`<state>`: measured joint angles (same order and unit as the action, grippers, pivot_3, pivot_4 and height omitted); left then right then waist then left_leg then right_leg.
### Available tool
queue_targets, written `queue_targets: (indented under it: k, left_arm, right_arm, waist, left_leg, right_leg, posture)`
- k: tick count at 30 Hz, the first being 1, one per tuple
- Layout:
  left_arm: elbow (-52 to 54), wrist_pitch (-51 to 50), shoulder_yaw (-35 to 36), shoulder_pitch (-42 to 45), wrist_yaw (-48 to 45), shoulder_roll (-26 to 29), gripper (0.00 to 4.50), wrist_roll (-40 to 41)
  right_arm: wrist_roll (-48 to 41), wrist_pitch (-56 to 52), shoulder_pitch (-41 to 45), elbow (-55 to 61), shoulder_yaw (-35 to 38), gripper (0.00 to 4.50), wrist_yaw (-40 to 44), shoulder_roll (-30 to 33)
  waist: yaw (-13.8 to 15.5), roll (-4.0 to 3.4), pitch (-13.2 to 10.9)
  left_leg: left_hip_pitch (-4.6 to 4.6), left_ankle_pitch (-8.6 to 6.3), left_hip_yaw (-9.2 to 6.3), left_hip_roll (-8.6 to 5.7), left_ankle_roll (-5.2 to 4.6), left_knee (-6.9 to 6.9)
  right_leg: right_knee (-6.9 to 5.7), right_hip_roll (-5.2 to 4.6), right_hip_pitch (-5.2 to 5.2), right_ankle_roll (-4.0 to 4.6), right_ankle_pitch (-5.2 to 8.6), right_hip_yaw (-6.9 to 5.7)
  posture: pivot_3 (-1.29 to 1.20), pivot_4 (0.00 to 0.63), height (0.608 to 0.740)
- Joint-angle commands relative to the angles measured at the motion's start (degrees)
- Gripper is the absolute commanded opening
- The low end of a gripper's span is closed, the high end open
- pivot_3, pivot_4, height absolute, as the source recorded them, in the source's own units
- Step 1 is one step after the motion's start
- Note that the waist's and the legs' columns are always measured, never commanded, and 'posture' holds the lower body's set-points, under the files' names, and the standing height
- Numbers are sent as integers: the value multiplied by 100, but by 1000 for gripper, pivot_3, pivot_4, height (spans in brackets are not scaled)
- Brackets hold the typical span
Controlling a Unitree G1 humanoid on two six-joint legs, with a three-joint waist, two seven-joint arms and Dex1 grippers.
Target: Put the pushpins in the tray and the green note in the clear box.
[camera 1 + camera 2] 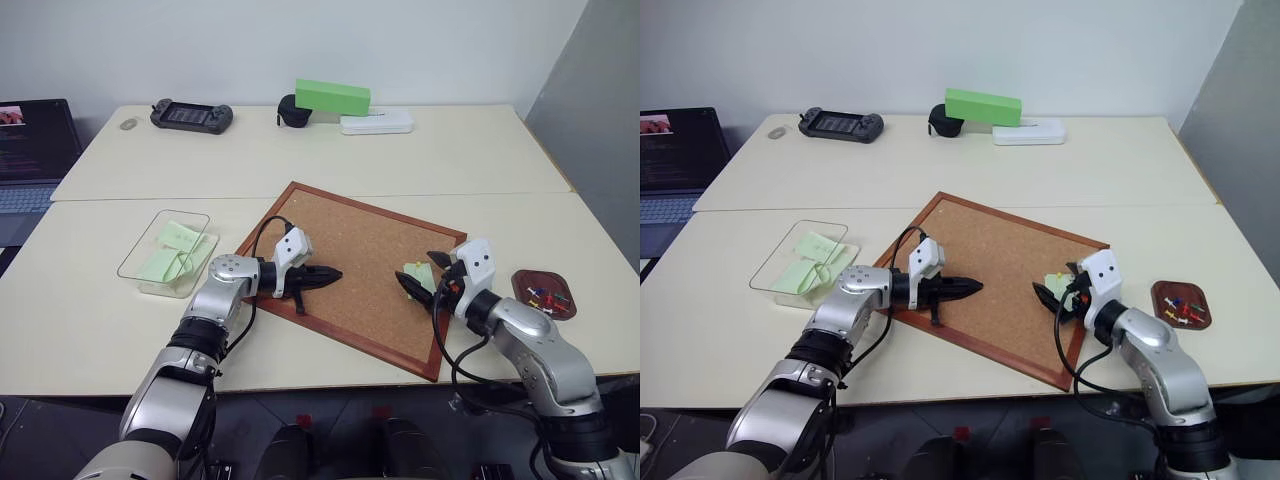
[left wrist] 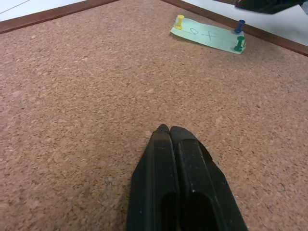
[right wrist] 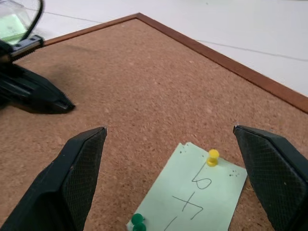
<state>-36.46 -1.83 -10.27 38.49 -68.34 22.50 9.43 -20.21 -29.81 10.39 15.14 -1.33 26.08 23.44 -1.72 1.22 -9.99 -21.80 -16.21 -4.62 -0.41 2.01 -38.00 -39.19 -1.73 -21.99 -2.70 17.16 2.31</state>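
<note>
On the cream surface [image 1: 120,310], as the left eye view shows it, the corkboard [image 1: 350,240] lies tilted like a diamond. The green note [image 1: 418,273] is pinned near its right corner, just in front of the right gripper [image 1: 420,285], whose jaws stand wide apart. The left gripper [image 1: 325,274] rests low over the middle of the board, jaws together, pointing toward the note but well apart from it. The clear box [image 1: 135,262], with green slips inside, stands left of the board; the tray [image 1: 525,290], with some pushpins, stands right.

From the left wrist view, a yellow pushpin [image 2: 179,20], a blue pushpin [image 2: 239,25] and a green pushpin [image 2: 238,43] hold the note.

From the right wrist view, the note's long axis runs along the open jaws, the yellow pin between them. The right arm is reaching forward, nearly level.
</note>
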Motion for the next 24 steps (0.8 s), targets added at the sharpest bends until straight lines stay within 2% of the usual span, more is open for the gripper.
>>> queue_targets:
  k: [1,7,10,16,24]
  left_arm:
    - [88,-109,-32,-64,-33,41,48,-92]
    - [210,-156,19,-107,-89,114,48,-51]
    - [276,-192,13,-146,-130,167,0,-62]
    - [380,-237,2,-179,-172,208,0,-65]
    - [372,-190,1,-195,-205,279,0,-113]
  right_arm:
    - [79,230,215,-279,38,4500,-15,-175]
    - [230,367,310,-646,44,4500,53,-239]
    - [276,393,364,-750,42,4041,59,-259]
    - [382,479,417,-901,31,2676,45,-317]
    - [536,606,443,-1076,12,1113,6,-369]
  waist:
    - [-1,-1,1]
    - [-8,-2,1]
    - [-18,-2,1]
    - [-24,-2,1]
    - [-24,-3,1]
  left_leg:
    - [0,0,0,1,0,0]
    - [-2,0,1,1,0,1]
    - [-2,0,1,1,0,1]
    - [-1,0,1,3,0,2]
    - [-1,0,2,3,0,2]
  right_leg:
    - [0,1,0,0,0,-1]
    - [0,0,-1,0,0,0]
    - [0,0,-3,0,0,0]
    - [-3,2,-5,0,0,1]
    - [-3,2,-6,0,0,2]
  posture:
    - [0,150,740]
    - [0,150,740]
    - [0,150,740]
    - [0,150,740]
    - [0,150,740]
